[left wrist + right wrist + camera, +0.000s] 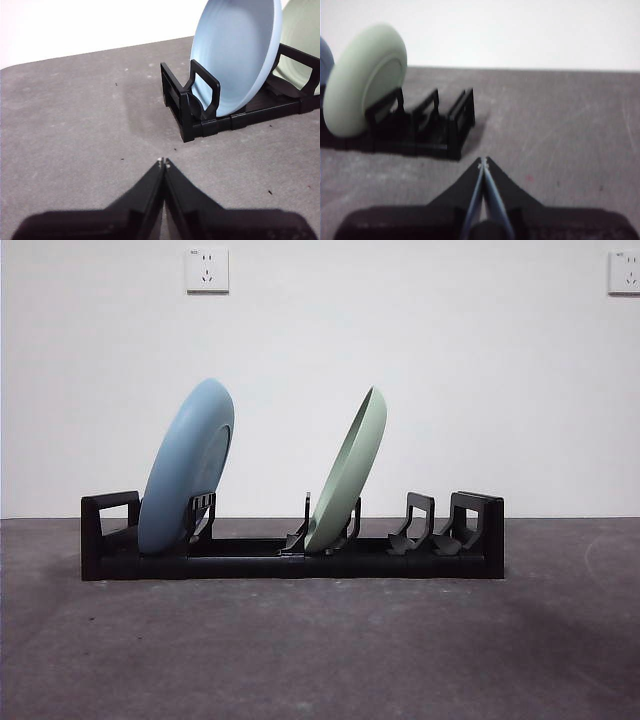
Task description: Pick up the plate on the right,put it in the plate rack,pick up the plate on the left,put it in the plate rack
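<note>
Now the plate rack (292, 562) sits across the middle of the grey worktop (320, 650), long and low, with blocky ends and upright slotted dividers. Both plates stand in it on edge. The blue plate (187, 468) occupies the slot nearest the rack's left end in the front view, leaning to the right against a divider. The green plate (348, 472) stands near the rack's middle, also tilted to the right, its lower rim held between two dividers. The two plates are well apart, with open slots between them and more open slots beyond the green one toward the right end.

The left end effector (162, 161) hovers over bare worktop near the rack's end by the blue plate, its jaws pressed together and holding nothing. The right end effector (483, 160) hovers near the opposite end of the rack, beside the green plate's side, jaws likewise closed tip to tip and empty. Neither touches the rack or a plate. Two wall sockets (207, 269) show on the white wall behind.
</note>
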Controlling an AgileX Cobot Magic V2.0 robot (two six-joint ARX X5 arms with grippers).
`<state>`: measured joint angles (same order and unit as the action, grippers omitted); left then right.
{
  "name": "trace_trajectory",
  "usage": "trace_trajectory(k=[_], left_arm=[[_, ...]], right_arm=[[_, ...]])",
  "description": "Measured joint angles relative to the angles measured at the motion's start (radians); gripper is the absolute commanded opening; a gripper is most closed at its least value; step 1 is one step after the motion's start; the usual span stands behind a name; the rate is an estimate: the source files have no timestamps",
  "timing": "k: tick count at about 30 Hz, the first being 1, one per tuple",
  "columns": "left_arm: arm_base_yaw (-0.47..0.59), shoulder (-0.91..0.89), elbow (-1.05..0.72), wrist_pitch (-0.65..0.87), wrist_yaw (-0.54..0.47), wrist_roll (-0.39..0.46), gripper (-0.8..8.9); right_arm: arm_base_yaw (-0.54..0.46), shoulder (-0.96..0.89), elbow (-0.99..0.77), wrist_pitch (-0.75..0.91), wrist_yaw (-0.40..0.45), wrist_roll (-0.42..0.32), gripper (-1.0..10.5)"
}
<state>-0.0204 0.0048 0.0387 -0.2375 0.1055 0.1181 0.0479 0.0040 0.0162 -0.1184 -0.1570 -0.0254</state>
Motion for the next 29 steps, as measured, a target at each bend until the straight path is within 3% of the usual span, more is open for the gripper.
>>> trace_trajectory(k=[29], left_arm=[[0.000,0.000,0.000,0.000,0.000,-0.006,-0.03]], right_arm=[[-0.001,0.008,-0.001,-0.035,0.001,0.007,0.1]])
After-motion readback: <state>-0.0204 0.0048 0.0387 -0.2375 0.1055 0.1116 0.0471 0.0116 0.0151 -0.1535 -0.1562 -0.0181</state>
